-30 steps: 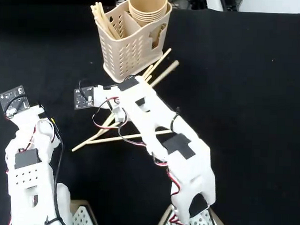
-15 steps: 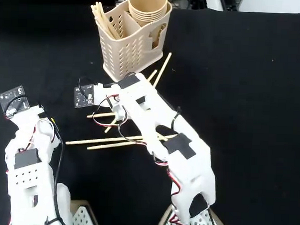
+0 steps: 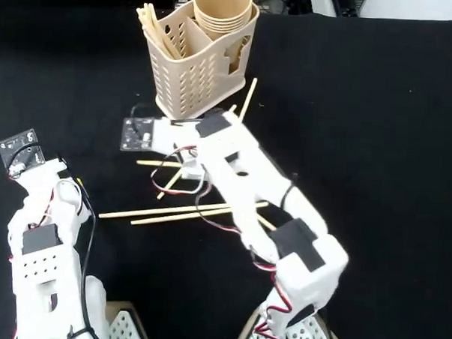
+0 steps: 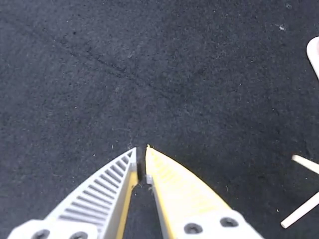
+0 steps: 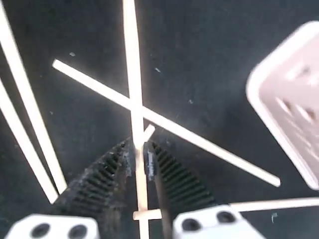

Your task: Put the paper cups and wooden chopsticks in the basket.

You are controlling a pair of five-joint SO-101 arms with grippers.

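Note:
The beige slotted basket stands at the back of the table with a stack of paper cups in one compartment and several wooden chopsticks in the other. My right gripper is just in front of the basket, shut on one chopstick that runs between its fingers and lies over another chopstick. From above, the right gripper holds that chopstick low over the cloth. My left gripper is shut on nothing over bare black cloth.
Two long chopsticks lie side by side on the black cloth in front of the right arm. A short length of another shows beside it, and one leans by the basket. The left arm stays at the near left.
The right arm has swung right and toward the basket. The crossed chopsticks were dragged apart; two now lie nearly level across the cloth. The left arm has not moved.

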